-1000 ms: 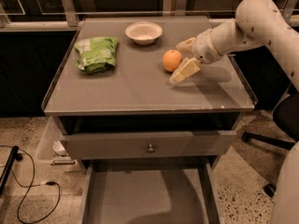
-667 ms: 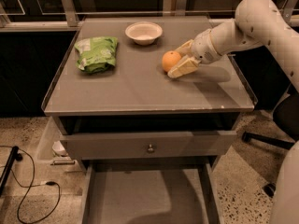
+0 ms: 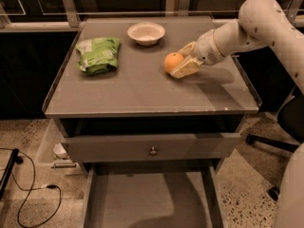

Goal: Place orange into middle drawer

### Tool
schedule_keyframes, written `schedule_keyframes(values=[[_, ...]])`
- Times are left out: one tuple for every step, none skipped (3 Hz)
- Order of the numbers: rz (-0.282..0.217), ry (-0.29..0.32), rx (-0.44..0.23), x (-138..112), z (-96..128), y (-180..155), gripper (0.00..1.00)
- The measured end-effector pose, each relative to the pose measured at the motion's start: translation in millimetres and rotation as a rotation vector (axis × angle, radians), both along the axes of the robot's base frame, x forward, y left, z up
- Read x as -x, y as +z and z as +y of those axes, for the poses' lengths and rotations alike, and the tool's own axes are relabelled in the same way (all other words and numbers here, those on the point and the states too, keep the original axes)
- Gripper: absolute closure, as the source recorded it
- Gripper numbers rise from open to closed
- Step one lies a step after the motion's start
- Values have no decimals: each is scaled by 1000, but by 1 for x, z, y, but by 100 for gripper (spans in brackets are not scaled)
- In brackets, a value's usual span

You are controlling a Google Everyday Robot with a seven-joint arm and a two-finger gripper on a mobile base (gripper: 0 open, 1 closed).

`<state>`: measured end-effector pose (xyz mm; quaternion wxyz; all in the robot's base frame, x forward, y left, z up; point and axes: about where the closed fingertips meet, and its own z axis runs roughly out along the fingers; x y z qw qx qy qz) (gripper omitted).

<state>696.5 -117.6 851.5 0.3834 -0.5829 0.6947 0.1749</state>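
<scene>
The orange (image 3: 172,61) rests on the grey tabletop (image 3: 142,89), right of centre. My gripper (image 3: 179,61) reaches in from the right and is closing, with its pale fingers (image 3: 185,70) on either side of the orange's right half. The lower finger lies along the tabletop against the fruit. The middle drawer (image 3: 95,198) is pulled out at the bottom of the view, and its flat grey floor is bare.
A white bowl (image 3: 146,33) stands at the back of the tabletop. A green bag (image 3: 98,54) lies at the left. The upper drawer with a round knob (image 3: 153,151) is closed. Cables (image 3: 28,194) lie on the floor at the left. A chair base (image 3: 275,144) is at the right.
My gripper has hardly moved, but its fingers have closed in on the orange. The orange has stayed in place.
</scene>
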Motion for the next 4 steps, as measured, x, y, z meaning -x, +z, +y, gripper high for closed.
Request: schedule_keyframes(values=[[0,0,0,0,0,0,100],[0,0,0,0,0,0,100],[-29,12,-3,20,-2,7,100],[-88,22,-13,61,-13,22,100]])
